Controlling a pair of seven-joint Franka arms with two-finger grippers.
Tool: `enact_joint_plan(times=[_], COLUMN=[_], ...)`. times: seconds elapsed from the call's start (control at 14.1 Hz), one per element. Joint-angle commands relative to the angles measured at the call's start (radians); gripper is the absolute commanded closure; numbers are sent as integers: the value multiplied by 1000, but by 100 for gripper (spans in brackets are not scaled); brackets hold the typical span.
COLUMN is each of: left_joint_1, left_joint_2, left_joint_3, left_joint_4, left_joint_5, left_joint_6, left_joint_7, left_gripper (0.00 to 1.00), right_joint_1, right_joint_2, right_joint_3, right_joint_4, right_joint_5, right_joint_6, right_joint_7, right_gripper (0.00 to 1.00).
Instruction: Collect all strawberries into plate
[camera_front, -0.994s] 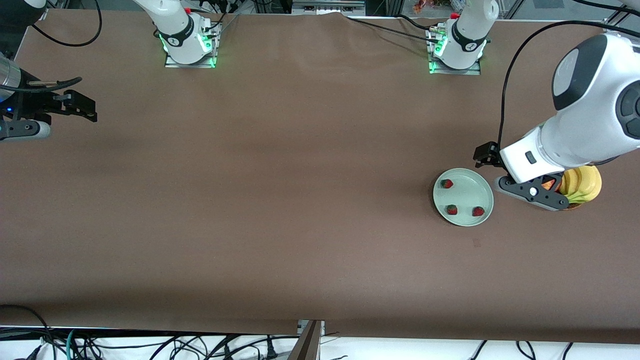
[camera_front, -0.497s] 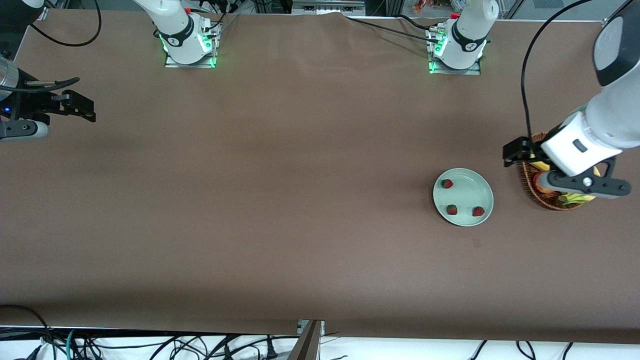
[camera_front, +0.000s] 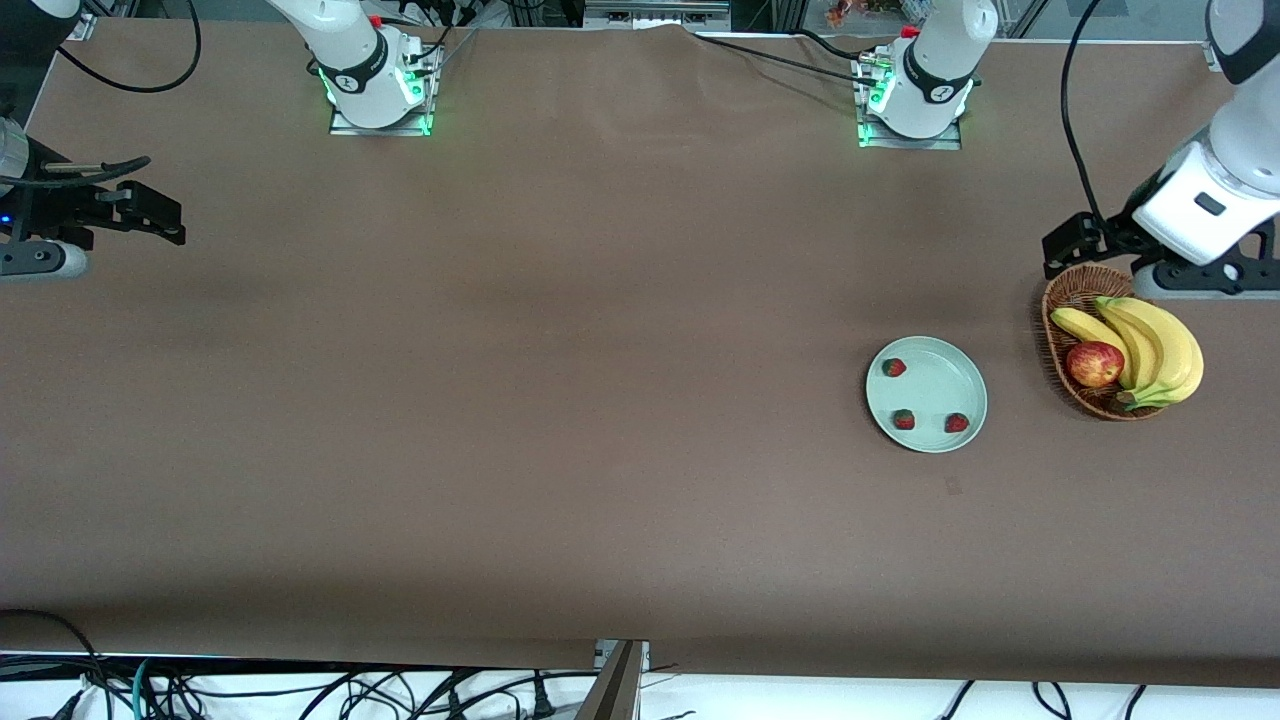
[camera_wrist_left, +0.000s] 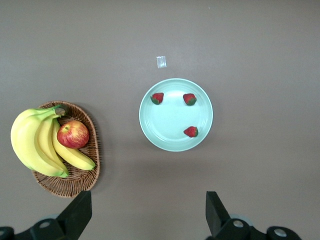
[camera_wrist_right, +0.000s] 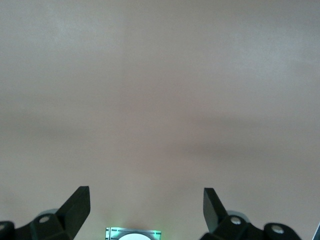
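On the plate (camera_front: 927, 394) lie all three strawberries (camera_front: 894, 367). Left hand (camera_wrist_left: 147, 212) hangs open over the surface (camera_front: 560, 400) near the basket (camera_front: 1060, 305); right hand (camera_wrist_right: 145, 207) waits open at its end.

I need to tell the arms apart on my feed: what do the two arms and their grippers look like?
Both arms are glossy white with dark grey joint caps, on bases lit green. The left gripper has black fingers under a white wrist block, with a black cable looping up from it. The right gripper is black too, with a grey body and a black cable.
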Motion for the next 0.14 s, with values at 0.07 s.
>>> enact_joint_plan(times=[0.07], left_joint_1=[-31], left_joint_2=[-19], left_joint_3=[46], left_joint_4=[-30], left_joint_5=[-14], left_joint_6=[21], left_joint_7=[-6], left_gripper=[0], right_joint_1=[-11], right_joint_2=[16], right_joint_3=[7], right_joint_4=[26], right_joint_5=[-9], right_joint_6=[-7], right_joint_7=[-10], right_gripper=[0])
